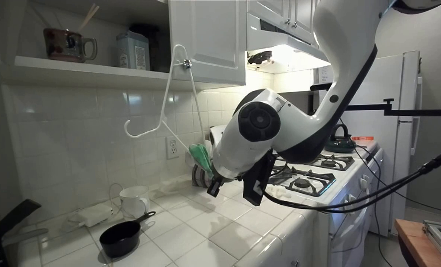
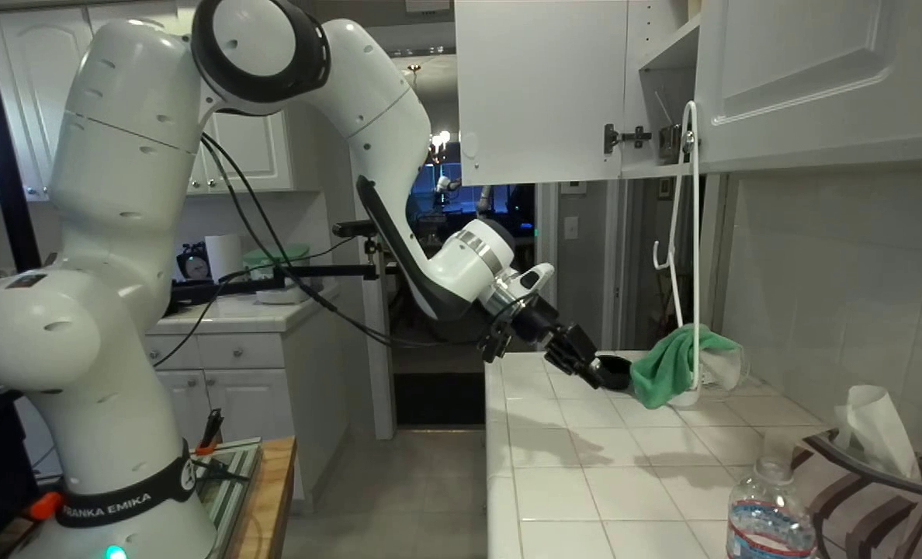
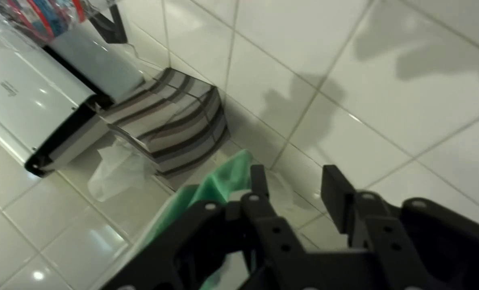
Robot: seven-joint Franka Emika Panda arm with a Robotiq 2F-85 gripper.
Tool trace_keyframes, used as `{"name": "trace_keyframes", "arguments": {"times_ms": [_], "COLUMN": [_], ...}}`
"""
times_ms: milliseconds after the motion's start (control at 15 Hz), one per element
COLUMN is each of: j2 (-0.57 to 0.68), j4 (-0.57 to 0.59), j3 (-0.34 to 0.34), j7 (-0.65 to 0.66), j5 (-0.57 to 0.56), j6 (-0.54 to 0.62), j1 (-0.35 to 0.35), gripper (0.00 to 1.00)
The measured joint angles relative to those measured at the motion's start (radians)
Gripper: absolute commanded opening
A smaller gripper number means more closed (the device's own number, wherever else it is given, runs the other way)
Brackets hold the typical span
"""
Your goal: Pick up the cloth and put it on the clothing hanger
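Plainly holding nothing in the gripper, lower middle of the wrist view, with jaws well apart and white tile beyond the gap. See the green cloth draped at the lower end of the white clothes hanger, right of centre in an exterior view, just beside the gripper.

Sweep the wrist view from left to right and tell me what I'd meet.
Silvery box-shaped object → striped tissue box → green cloth → gripper, placed by its spread fingertips.
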Motion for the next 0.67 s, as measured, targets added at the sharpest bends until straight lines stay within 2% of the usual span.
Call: {"name": "trace_keyframes", "arguments": {"times_ms": [267,467,667], "j2": [-0.034,-0.080,-0.109], "j4": [-0.028,-0.064,-0.108], "j3": [0.029,0.028,0.017], "j7": [-0.018,-0.014,-0.016], "j5": [-0.033,-0.022,0.005], "j6": [0.190,0.403,0.622], "j1": [0.014,-0.016,-0.080], "gripper": [1.00,1.00,1.00]}}
